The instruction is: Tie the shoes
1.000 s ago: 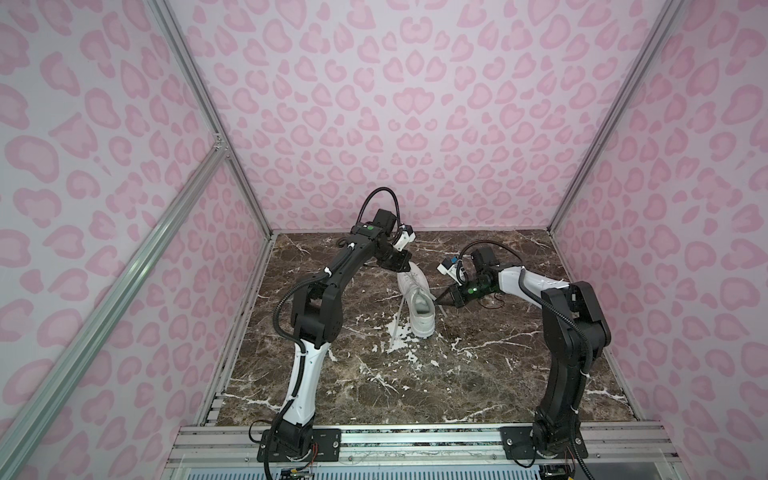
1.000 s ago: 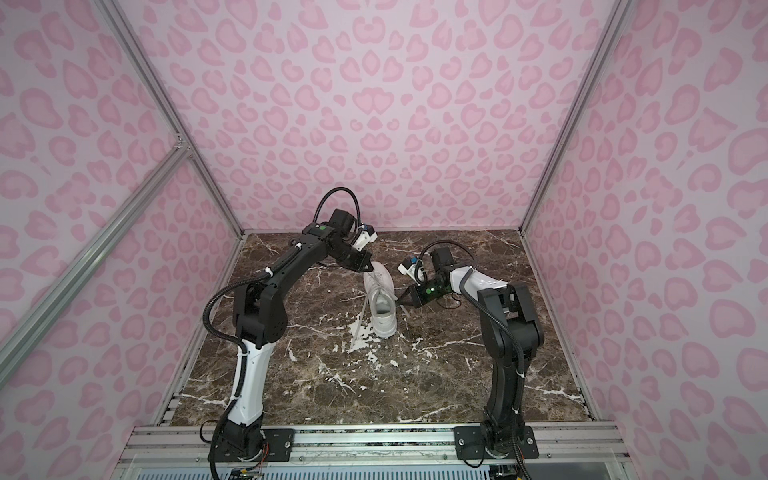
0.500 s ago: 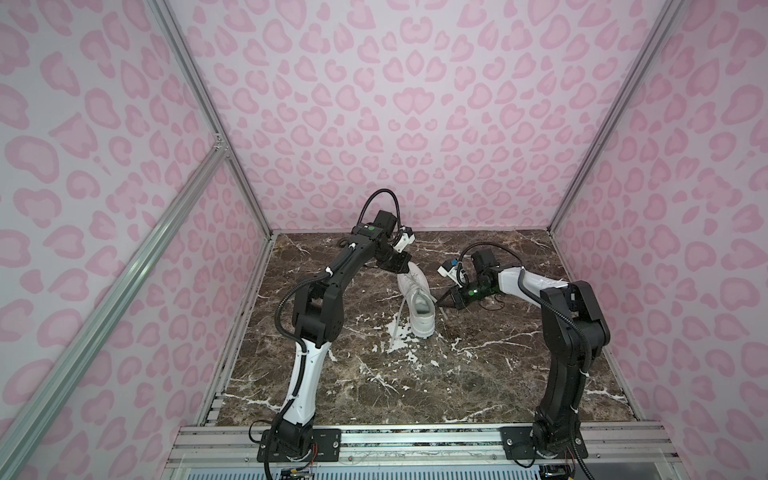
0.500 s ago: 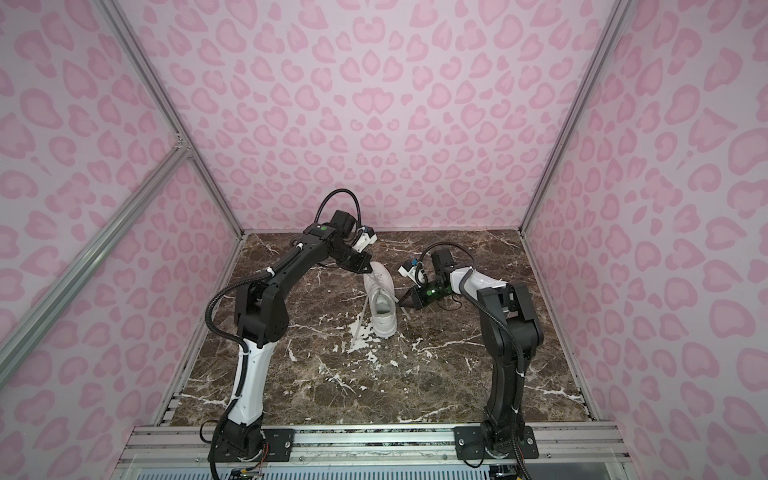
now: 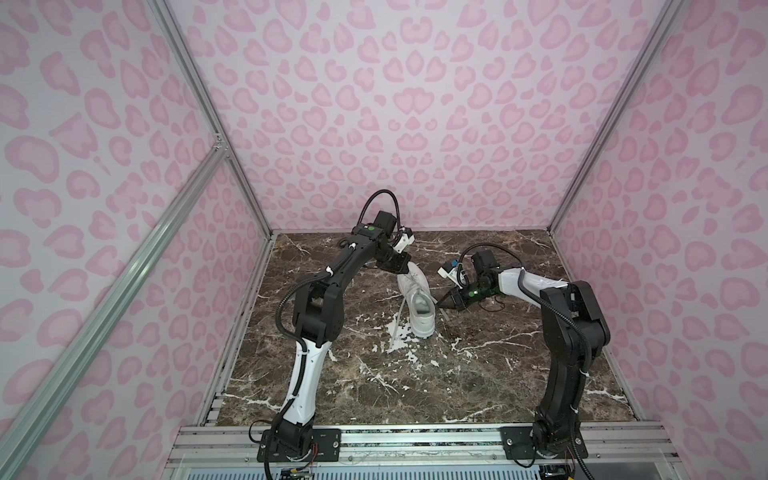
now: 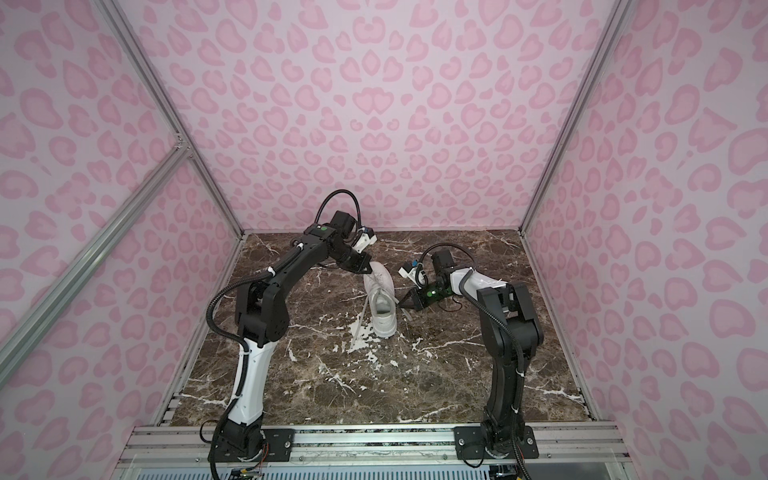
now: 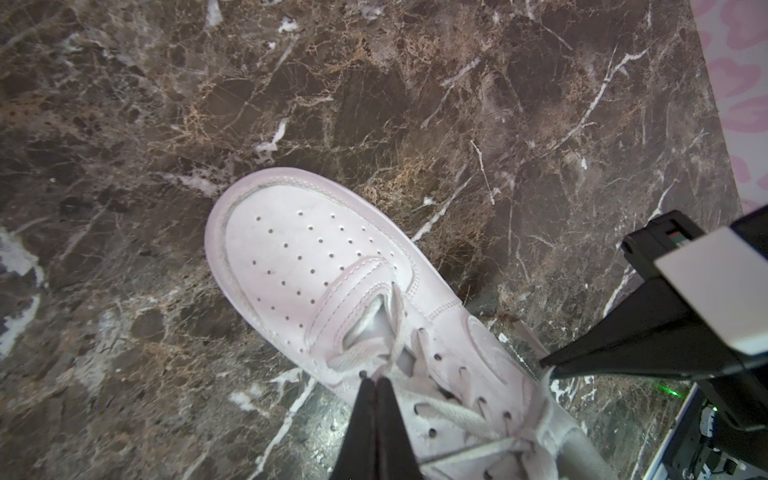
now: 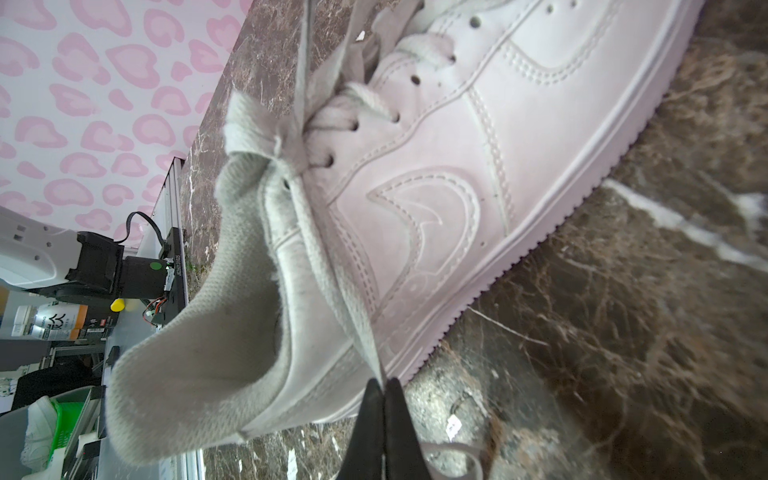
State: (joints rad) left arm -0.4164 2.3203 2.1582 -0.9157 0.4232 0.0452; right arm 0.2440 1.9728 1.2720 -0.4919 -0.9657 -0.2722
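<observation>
A white low-top shoe (image 5: 419, 309) (image 6: 381, 309) lies on the marble table, heel toward the front, in both top views. My left gripper (image 5: 405, 272) (image 7: 375, 375) hangs over the lowest eyelets near the toe, jaws pressed together on a flat lace strand (image 7: 394, 328). My right gripper (image 5: 436, 305) (image 8: 384, 380) sits at the shoe's right side by the collar, shut on a lace (image 8: 332, 266) that runs taut from the top eyelets. Another lace end (image 5: 397, 328) trails off the shoe's left side onto the table.
Pink patterned walls (image 5: 415, 124) with aluminium posts enclose the marble table (image 5: 415, 386). A thin black wire (image 5: 492, 308) lies behind my right gripper. In the left wrist view the right gripper's black finger (image 7: 623, 357) points at the shoe's side.
</observation>
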